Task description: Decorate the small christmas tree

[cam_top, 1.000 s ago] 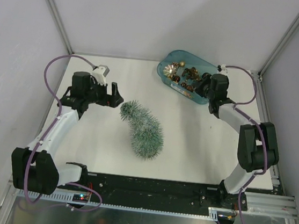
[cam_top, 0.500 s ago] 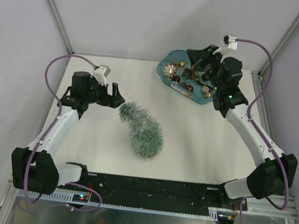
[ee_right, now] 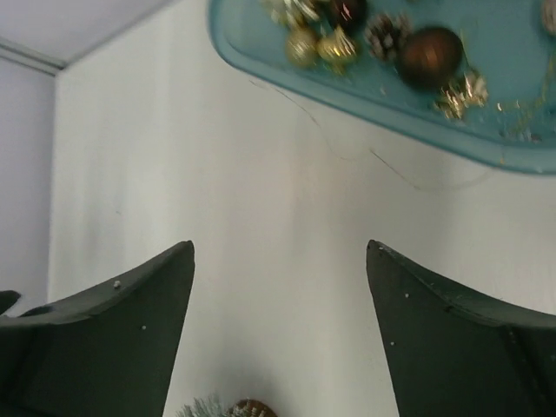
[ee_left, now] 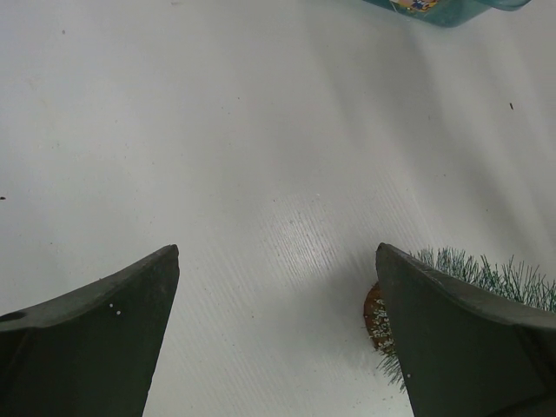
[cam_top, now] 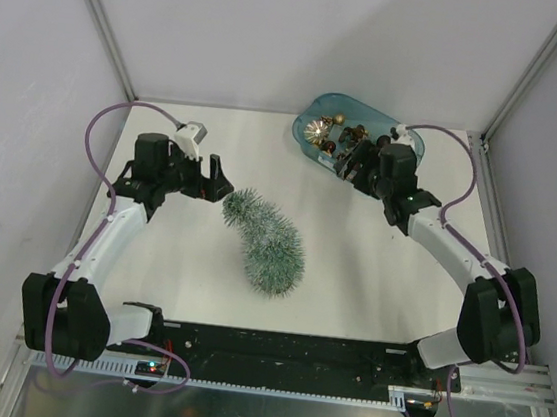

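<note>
A small christmas tree (cam_top: 267,239), bristly and frosted green, lies on its side on a white table (cam_top: 372,270) between two robot arms. The left gripper (cam_top: 217,181) sits just beside the tree's narrower end with its fingers spread wide and nothing between them. In its wrist camera, the tree's brown wooden base (ee_left: 375,317) shows just past the right-hand finger (ee_left: 452,347). The right gripper (cam_top: 352,165) is also wide open and empty, well apart from the tree. Just ahead of it is the near edge of a teal tray (cam_top: 304,121) holding gold and brown ornaments (ee_right: 427,56).
</note>
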Motion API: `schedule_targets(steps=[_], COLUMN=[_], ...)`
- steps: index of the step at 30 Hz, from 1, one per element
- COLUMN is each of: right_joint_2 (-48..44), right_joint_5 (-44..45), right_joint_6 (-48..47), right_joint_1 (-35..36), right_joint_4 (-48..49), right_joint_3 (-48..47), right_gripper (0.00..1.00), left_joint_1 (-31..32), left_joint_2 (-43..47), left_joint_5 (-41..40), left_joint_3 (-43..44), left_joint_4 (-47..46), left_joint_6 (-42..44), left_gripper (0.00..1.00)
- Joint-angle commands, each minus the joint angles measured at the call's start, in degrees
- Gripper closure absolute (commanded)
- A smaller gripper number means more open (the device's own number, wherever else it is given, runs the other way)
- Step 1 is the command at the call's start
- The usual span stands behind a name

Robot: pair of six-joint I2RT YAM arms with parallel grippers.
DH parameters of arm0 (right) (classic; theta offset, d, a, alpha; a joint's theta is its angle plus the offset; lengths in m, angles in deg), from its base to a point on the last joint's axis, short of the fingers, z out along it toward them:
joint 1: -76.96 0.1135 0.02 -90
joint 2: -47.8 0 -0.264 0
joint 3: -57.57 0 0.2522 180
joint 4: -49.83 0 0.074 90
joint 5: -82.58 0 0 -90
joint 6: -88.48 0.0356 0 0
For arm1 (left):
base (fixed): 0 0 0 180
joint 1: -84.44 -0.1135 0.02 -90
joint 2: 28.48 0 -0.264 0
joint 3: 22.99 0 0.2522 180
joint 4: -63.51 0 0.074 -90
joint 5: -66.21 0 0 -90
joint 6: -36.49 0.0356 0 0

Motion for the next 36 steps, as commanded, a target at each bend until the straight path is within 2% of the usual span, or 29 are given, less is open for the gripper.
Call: schedule_targets(steps=[1, 4, 8, 23, 29, 36], right_joint_2=[1.6, 3.4, 5.6, 16.4, 18.7, 19.7], right_joint_5=[0.6, 0.5, 0.4, 2.5, 3.0, 2.6], right_joint_6=[6.6, 8.8, 11.5, 20.6, 22.1, 22.8], right_joint_1=[-0.6, -1.6, -3.1, -5.9, -6.2, -5.9], right_joint_4=[-0.2, 0.0, 1.5, 16.4, 20.3, 21.2], right_joint_3=[0.8, 0.9, 0.9, 0.8, 0.9, 0.8], right_gripper=[0.10, 0.04, 0.04, 0.21, 0.35, 0.65], left_joint_1=[-0.3, -0.3, -0.3, -0.3, -0.3, -0.3], left_joint_2=[0.2, 0.3, 0.2, 0.0, 0.0, 0.0], left_joint_5=[1.3, 1.4, 1.3, 0.3, -0.2, -0.5], left_joint_3=[1.3, 1.0, 0.9, 1.1, 0.7, 0.3], left_joint_4=[-1.5, -1.5, -1.5, -1.4, -1.4, -1.5], left_joint_6=[2.0, 2.2, 2.3, 2.8, 3.2, 3.6], left_gripper=[0.00, 0.00, 0.00, 0.00, 0.00, 0.00])
